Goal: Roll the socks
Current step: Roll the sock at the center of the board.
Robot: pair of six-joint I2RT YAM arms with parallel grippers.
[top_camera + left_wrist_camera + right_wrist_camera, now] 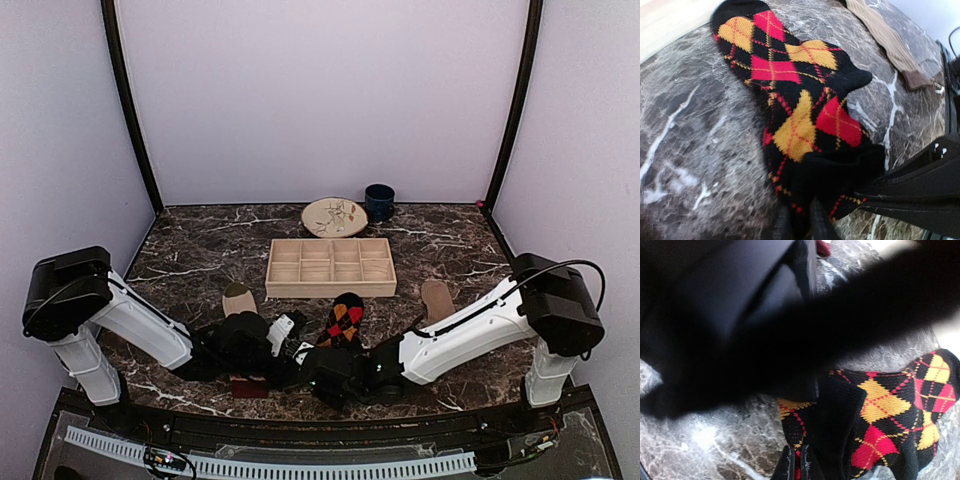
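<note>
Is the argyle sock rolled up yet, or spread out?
Mostly spread. The argyle sock lies flat on the table, with only its cuff end folded over.

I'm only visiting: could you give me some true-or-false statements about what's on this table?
1. The argyle sock lies just in front of the wooden tray. True.
2. The tray's compartments hold socks. False: they look empty.
3. The tan sock is rolled into a ball. False: it lies stretched out flat.
4. A dark blue mug stands beside a plate. True.
5. Both grippers are at the tan sock. False: the left gripper and right gripper are at the argyle sock.
</note>
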